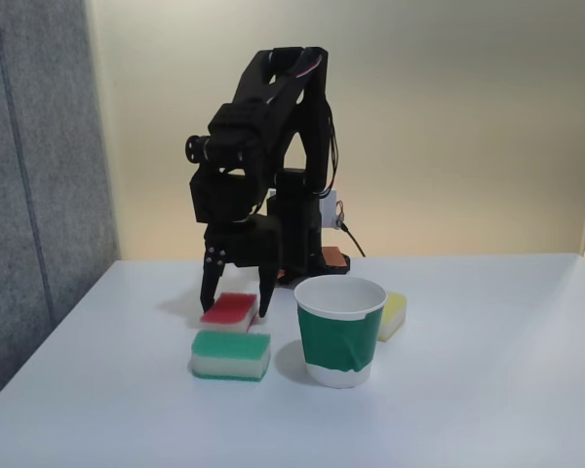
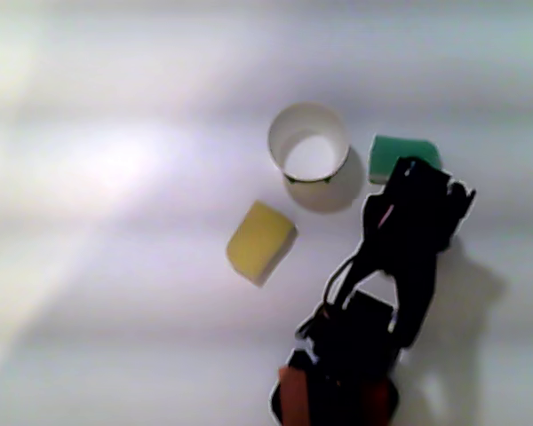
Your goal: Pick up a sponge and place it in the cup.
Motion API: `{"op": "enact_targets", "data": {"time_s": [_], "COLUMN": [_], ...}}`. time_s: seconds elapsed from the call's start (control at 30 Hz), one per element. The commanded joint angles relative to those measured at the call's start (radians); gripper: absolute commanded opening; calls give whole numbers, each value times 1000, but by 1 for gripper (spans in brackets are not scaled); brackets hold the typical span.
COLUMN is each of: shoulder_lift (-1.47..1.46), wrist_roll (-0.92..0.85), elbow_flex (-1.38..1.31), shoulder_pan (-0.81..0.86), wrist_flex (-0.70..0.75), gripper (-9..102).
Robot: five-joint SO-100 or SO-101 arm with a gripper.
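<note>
The red-topped sponge (image 1: 229,311) is lying flat on the white surface (image 1: 487,390), red layer up, just behind the green-topped sponge (image 1: 231,354) and off to the left of the cup (image 1: 340,331) in the fixed view. Its long axis looks like it runs roughly front-back there, slightly angled, though I can't tell the exact angle. My fingers (image 1: 211,285) are spread, one tip on each side of it, not squeezing yet as far as I can see. So I'd say I'm at the grasp: I want to drop a touch lower, keep it centred, and close across the long sides without nudging the green one. The pale yellow sponge (image 2: 261,240) sits apart beyond the cup.
</note>
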Motion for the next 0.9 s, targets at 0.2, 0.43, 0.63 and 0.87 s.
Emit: {"op": "enact_targets", "data": {"time_s": [0.2, 0.43, 0.63, 0.87], "shoulder_lift": [38, 61, 202, 589], "wrist_roll": [5, 18, 52, 235], "elbow_flex": [6, 28, 34, -35], "shoulder_pan": [15, 21, 20, -15], "wrist_flex": [5, 3, 100, 408], "gripper": [24, 2, 0, 0]}}
